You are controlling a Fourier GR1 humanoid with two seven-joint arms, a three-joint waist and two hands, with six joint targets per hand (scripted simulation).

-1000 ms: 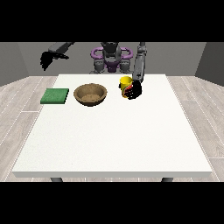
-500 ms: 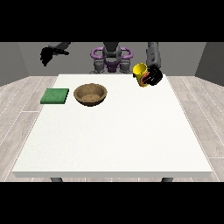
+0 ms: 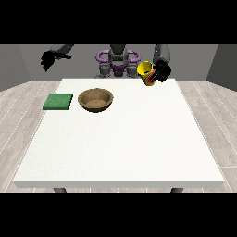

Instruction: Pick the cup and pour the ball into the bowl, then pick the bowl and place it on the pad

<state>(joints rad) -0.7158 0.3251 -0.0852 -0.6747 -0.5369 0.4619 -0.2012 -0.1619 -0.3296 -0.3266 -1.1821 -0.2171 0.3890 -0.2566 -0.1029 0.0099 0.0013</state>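
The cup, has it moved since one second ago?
Yes. The cup was on the table right of the bowl; now the hand at the view's right holds it up, tilted, higher and farther right of the bowl.

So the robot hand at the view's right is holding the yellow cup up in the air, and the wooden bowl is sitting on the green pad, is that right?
Not quite. The front view shows the bowl on the bare table, beside the green pad, not on it. The rest holds: the robot hand at the view's right holds the yellow cup in the air.
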